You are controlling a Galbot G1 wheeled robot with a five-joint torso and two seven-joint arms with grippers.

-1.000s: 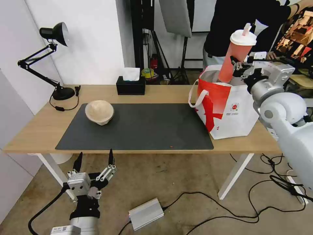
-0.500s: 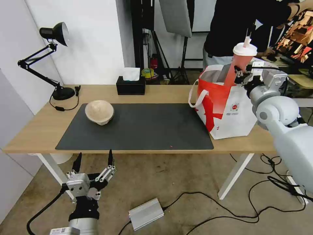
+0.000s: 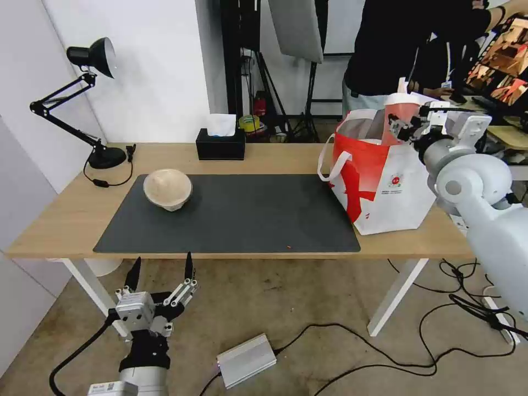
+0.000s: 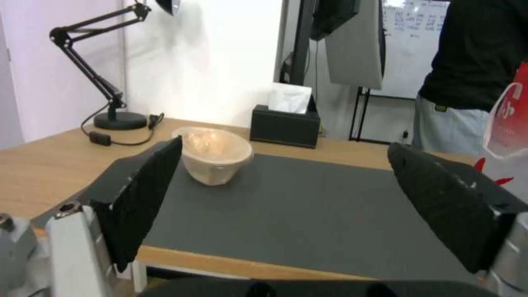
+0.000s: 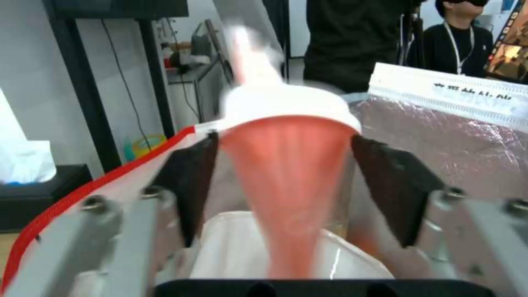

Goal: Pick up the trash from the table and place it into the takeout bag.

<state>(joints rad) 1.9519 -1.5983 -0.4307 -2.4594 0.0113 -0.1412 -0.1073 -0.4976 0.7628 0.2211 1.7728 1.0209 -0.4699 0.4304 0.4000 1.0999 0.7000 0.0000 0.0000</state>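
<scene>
Lowered since a second ago, our right claw (image 3: 405,124) sinks the red cup (image 3: 400,113) into the takeout bag (image 3: 385,181), fingers parted beside it, left claw (image 3: 160,273) spread below the desk (image 3: 264,159), beige bowl (image 3: 168,188) on mat (image 3: 247,214).

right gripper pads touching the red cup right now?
Cannot tell. In the right wrist view the pads flank the blurred red cup of the right gripper; neither contact nor gap is plain.
</scene>
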